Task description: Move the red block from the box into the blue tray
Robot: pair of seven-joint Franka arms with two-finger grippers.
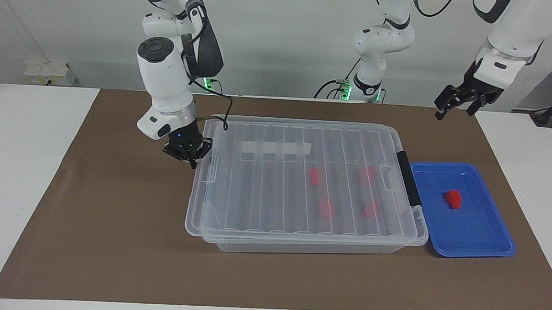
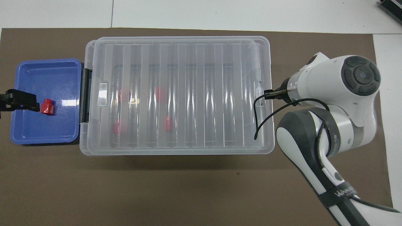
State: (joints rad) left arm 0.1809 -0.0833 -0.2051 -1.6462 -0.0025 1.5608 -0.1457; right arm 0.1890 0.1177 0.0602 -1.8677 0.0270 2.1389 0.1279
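- the box (image 1: 300,233) sits in the middle of the brown mat (image 1: 106,259), its long sides running between the two arms' ends of the table; its ribbed clear lid (image 1: 274,183) lies over nearly the whole opening, so the contents are covered
- the right gripper (image 1: 190,155) is low at the lid's edge at the right arm's end of the box, its fingertips together and pressed at the small tab there; it grips nothing that can be made out; the posture fits pushing the lid along to seat it, as a judgement
- the black latch (image 1: 406,178) is on the box's end toward the left arm, just beside the blue tray (image 1: 479,244)
- the blue tray lies on the mat at the left arm's end, its long side touching or nearly touching the box, which keeps the carry from box to tray short
- one red block (image 1: 454,198) rests in the tray, about mid-floor and apart from the rim; so this placement looks done
- four more red blocks (image 1: 326,208) show blurred through the lid, inside the box at its end toward the tray
- the left gripper (image 1: 459,100) hangs high with its jaws apart and empty; in the overhead view it overlaps the tray's outer edge; this arm waits clear of the lid
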